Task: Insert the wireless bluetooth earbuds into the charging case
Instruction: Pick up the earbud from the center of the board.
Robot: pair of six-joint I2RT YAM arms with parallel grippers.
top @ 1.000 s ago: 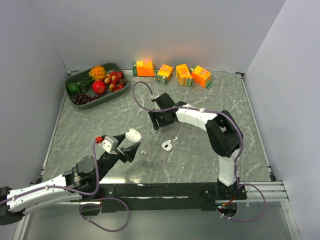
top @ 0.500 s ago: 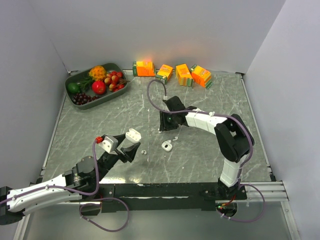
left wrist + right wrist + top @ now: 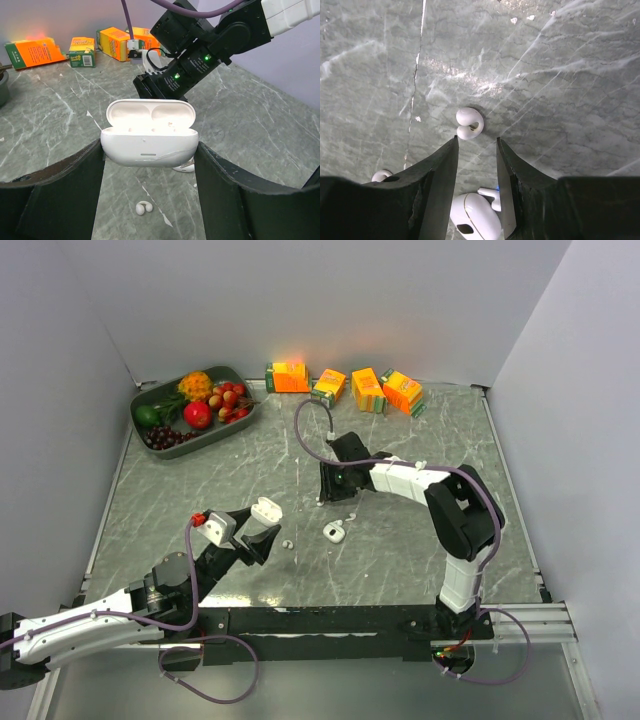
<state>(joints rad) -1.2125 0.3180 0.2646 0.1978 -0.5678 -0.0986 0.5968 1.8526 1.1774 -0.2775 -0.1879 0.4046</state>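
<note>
- One white earbud [image 3: 469,123] lies on the grey marbled surface [image 3: 180,500] at the centre of the right wrist view, just beyond the fingertips of the right hand [image 3: 477,139].
- The right hand points down at the surface, its two fingers partly apart with nothing between them.
- A small white piece [image 3: 381,175] peeks out beside a finger at the lower left of that view; what it is cannot be told.
- A second earbud [image 3: 143,207] lies loose on the surface at the bottom of the left wrist view, below the charging case [image 3: 149,132].
- The charging case, white with its lid swung open, sits at the centre of that view, above the surface.
- The left hand [image 3: 150,146] clamps the case by its two ends.
- A white rounded object [image 3: 334,531] with a small blue part rests on the surface at the centre of the overhead view, between the two hands.
- Four orange juice cartons [image 3: 368,390] line the far wall at top centre; a dark tray [image 3: 216,432] of fruit sits at upper left.
</note>
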